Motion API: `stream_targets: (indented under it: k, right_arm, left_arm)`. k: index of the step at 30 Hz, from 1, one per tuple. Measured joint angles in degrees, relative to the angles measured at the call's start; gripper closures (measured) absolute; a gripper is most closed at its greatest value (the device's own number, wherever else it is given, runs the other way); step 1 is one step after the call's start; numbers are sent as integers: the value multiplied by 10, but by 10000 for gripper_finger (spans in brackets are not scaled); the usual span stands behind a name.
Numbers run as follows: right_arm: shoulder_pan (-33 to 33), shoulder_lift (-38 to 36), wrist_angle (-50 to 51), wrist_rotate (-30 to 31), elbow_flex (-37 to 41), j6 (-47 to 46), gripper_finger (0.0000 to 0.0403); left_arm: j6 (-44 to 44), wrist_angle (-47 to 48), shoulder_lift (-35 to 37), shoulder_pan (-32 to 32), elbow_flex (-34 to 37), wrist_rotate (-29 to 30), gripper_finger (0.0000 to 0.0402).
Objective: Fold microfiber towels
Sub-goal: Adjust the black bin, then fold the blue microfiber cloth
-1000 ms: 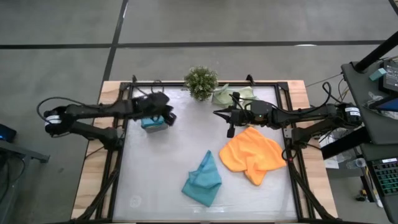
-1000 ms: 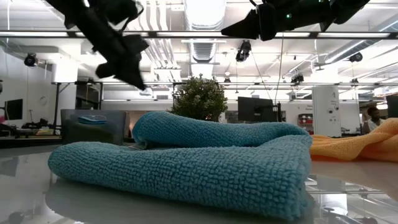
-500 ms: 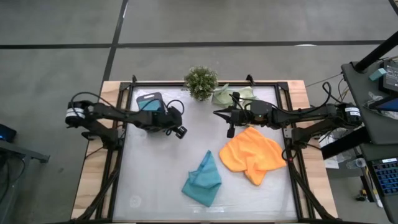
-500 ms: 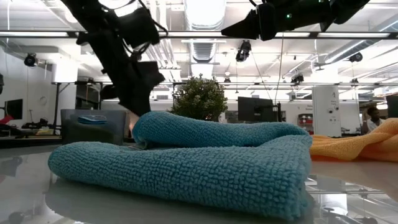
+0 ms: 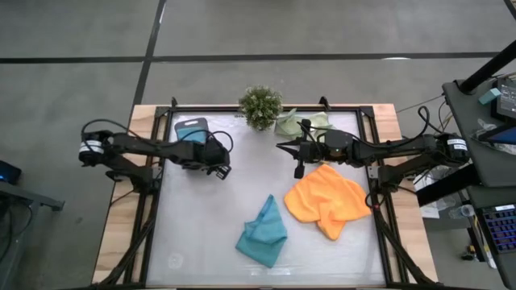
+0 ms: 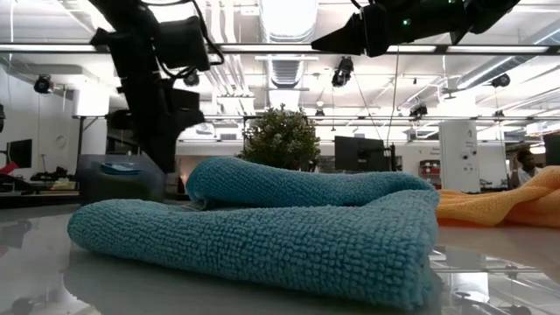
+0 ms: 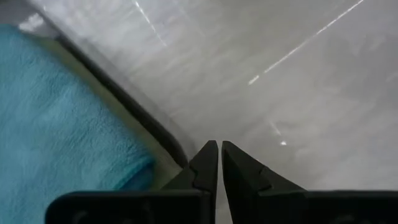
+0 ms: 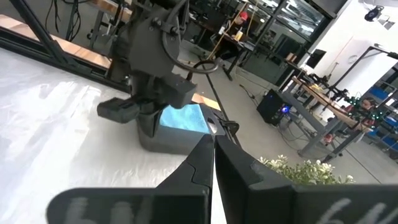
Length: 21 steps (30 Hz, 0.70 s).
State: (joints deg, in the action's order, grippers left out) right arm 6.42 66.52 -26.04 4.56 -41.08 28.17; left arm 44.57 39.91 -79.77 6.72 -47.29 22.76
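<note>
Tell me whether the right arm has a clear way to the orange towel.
Probably yes: the right gripper hangs just beyond the orange towel, which lies uncovered on the table with nothing between them.

The scene is evenly and brightly lit from ceiling fixtures, seen in the low view as glowing strips above the plant [image 6: 280, 138]. Pale glare streaks are cast across the white table [image 7: 298, 81] beside the dark tray [image 7: 134, 115]. Soft reflections are seen beneath the teal towel [image 6: 262, 223], whose nearest fibres are rendered slightly soft.
</note>
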Motion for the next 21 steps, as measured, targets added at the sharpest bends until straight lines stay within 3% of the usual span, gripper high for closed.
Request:
stream_targets:
  k: [13, 16, 21]
  right_arm:
    - [0, 0, -4, 0, 0, 16, 394]
    - [0, 0, -13, 0, 0, 22, 394]
    - [0, 0, -26, 0, 0, 35, 394]
  left_arm:
    - [68, 83, 45, -2, 2, -16, 393]
    - [73, 58, 51, -12, 2, -14, 393]
    - [-7, -61, 55, -42, 2, -14, 393]
